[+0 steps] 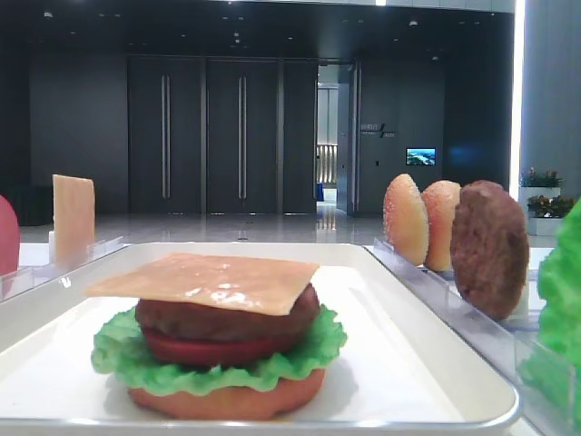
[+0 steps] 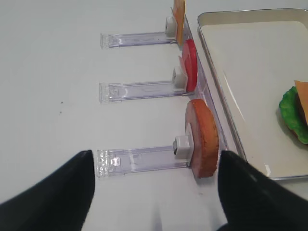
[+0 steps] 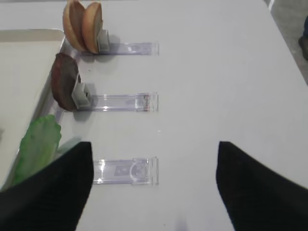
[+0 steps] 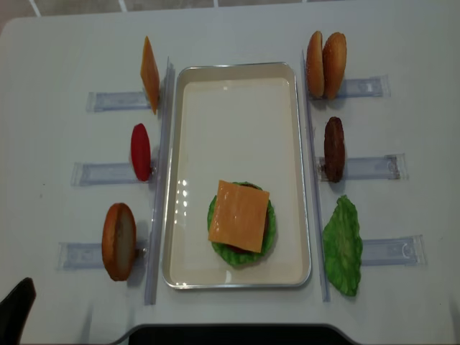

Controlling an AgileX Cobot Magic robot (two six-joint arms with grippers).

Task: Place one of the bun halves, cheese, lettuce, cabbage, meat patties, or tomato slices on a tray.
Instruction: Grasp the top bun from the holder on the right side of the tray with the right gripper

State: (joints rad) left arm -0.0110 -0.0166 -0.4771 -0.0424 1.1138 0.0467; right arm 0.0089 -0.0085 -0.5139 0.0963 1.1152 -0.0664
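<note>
On the white tray (image 4: pixel 237 93) sits a stack of bun, lettuce, tomato and patty, topped by a cheese slice (image 4: pixel 239 215). Two bun halves (image 4: pixel 325 65), a meat patty (image 4: pixel 333 149) and a lettuce leaf (image 4: pixel 343 244) stand in racks to the tray's right. Cheese (image 4: pixel 149 74), a tomato slice (image 4: pixel 141 151) and an orange-brown bun (image 2: pixel 203 137) stand to its left. The cabbage is in view. My left gripper (image 2: pixel 155 159) hangs open over the table near the orange-brown bun. My right gripper (image 3: pixel 155 149) hangs open beside the lettuce (image 3: pixel 38 144), holding nothing.
Clear plastic racks (image 3: pixel 126 171) lie flat on the white table on both sides of the tray, running outward. A long clear strip (image 4: pixel 159 180) borders each long side of the tray. The table's front edge (image 4: pixel 230 329) is close to both grippers.
</note>
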